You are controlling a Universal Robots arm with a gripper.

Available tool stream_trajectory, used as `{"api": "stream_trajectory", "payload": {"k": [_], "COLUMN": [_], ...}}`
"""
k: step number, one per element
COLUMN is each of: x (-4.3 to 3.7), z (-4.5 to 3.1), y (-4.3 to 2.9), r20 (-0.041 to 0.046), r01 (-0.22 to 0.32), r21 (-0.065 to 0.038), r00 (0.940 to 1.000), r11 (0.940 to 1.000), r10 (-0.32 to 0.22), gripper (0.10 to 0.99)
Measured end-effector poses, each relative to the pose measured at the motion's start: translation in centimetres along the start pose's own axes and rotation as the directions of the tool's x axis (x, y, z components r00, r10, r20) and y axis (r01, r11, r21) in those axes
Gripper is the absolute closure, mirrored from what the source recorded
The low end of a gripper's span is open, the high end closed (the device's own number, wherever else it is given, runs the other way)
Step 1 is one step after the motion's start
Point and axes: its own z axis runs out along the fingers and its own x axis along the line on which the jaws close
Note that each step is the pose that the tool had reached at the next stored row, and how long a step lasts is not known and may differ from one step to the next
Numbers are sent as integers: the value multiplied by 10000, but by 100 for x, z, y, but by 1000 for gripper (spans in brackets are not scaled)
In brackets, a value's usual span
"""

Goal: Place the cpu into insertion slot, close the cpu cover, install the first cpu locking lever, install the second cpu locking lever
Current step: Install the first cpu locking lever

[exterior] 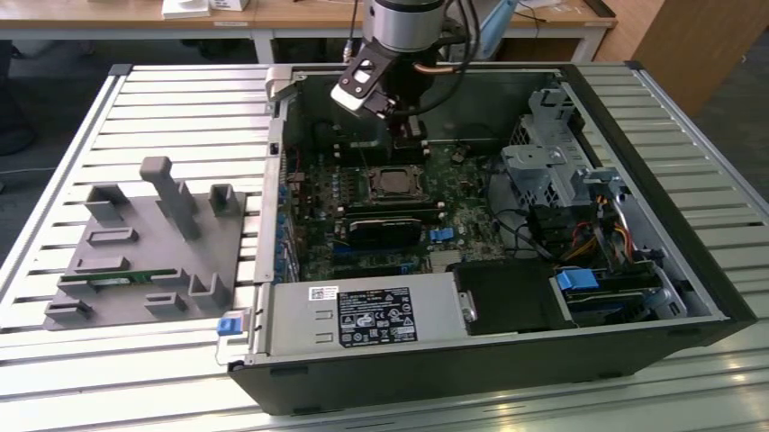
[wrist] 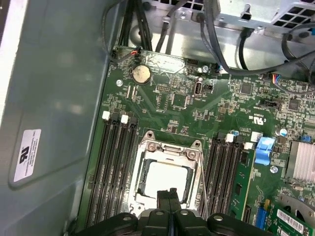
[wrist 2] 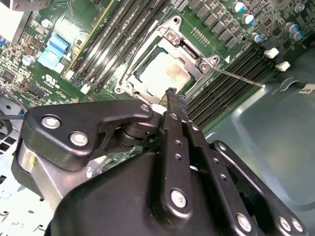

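The cpu (wrist: 165, 181) (wrist 2: 165, 73) lies flat in the motherboard's socket, its pale metal top showing through the square opening of the cpu cover (wrist: 170, 151) (wrist 2: 189, 49), which lies down over it. A thin locking lever (wrist 2: 238, 78) (wrist: 201, 172) runs out from one corner of the socket. In both wrist views my gripper (wrist: 170, 192) (wrist 2: 171, 93) is shut with nothing between its black fingers, its tip just above the socket's edge. In the exterior view the gripper (exterior: 410, 144) hangs inside the open computer case just behind the socket (exterior: 391, 183).
Black memory slots (wrist: 115, 167) flank the socket on both sides. The case holds a power supply (exterior: 360, 315), a drive cage (exterior: 553, 171) with cables and a black module (exterior: 384, 229) in front of the socket. A grey fixture plate (exterior: 144, 243) lies at the exterior view's left.
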Motion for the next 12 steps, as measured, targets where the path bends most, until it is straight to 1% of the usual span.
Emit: {"api": "stream_trajectory", "payload": {"k": [6, 12], "x": [0, 0], "z": [0, 0], "y": [0, 0], "r20": [-14, -30], "r01": [460, 944], "r21": [5, 9], "r00": [9989, 9955], "r11": [9989, 9955], "r10": [-460, -944], "gripper": [980, 980]}}
